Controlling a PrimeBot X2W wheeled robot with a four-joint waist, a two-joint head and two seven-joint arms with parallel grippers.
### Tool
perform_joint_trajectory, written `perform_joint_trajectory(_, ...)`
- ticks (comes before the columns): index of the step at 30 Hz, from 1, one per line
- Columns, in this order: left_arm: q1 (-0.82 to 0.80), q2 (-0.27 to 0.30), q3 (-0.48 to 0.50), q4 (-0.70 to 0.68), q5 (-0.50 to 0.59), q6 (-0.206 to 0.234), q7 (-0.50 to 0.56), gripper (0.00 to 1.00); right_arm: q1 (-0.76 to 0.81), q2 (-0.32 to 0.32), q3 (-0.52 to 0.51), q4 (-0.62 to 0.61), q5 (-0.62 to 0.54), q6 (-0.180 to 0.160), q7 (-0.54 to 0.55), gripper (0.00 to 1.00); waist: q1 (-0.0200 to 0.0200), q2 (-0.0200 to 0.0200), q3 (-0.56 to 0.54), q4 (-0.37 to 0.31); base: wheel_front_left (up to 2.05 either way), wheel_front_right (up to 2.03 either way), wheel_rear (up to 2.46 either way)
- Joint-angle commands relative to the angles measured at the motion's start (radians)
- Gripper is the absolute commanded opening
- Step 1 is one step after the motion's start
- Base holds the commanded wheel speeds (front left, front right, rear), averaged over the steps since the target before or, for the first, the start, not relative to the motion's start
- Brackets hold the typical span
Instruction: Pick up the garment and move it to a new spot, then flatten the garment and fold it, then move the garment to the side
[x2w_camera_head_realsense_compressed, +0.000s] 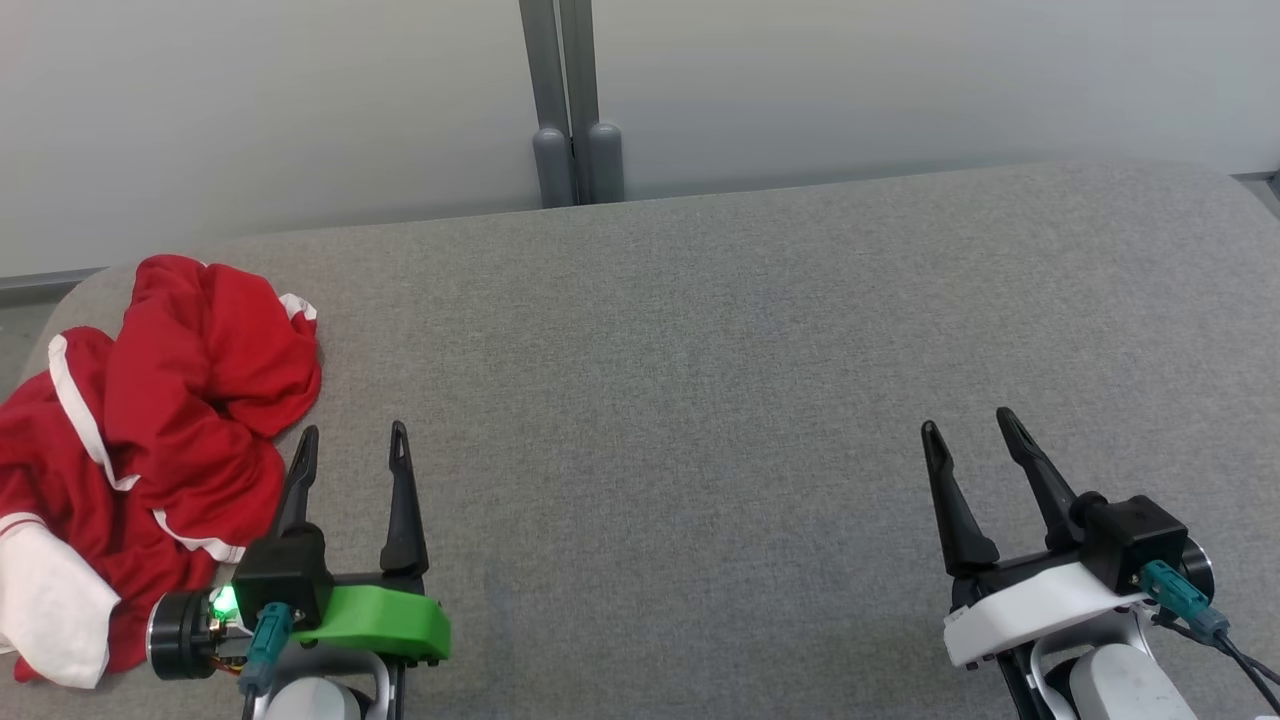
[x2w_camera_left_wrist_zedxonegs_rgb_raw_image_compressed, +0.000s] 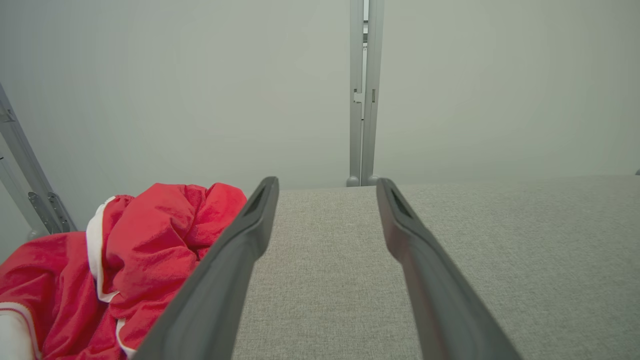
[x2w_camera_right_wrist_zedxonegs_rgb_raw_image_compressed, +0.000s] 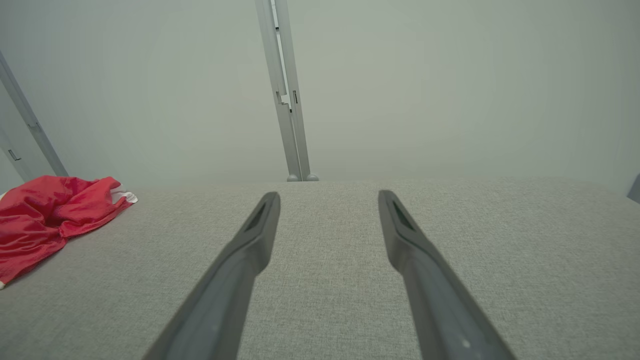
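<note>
You have the garment (x2w_camera_head_realsense_compressed: 150, 420), red with white trim, lying crumpled in a heap at the far left of the grey fabric surface (x2w_camera_head_realsense_compressed: 700, 400), its near end running off the left edge of the head view. Your left gripper (x2w_camera_head_realsense_compressed: 353, 430) hangs at the near left with its fingers spread wide and nothing between them; its outer finger sits just beside the heap's right edge, and you cannot tell whether it touches. Your right gripper (x2w_camera_head_realsense_compressed: 969, 421) is at the near right, well apart from the cloth, also wide and empty. A grey post (x2w_camera_head_realsense_compressed: 570, 100) stands behind the surface's far edge.
</note>
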Motion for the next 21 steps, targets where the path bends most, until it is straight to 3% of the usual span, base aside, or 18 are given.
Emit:
perform_joint_trajectory(1,-0.012,0.007,0.003,0.002,0.000,0.002,-0.003,1.00,-0.008,-0.002,-0.001,-0.003,0.003,0.001,-0.004,1.00,0.0000,0.0000,0.000,0.000,0.00,0.00,0.00)
perform_joint_trajectory(21,-0.017,0.007,0.005,0.016,-0.020,-0.003,-0.003,1.00,-0.006,-0.003,0.000,0.001,0.019,0.001,-0.004,1.00,0.0000,0.0000,0.001,0.005,0.00,0.00,0.00)
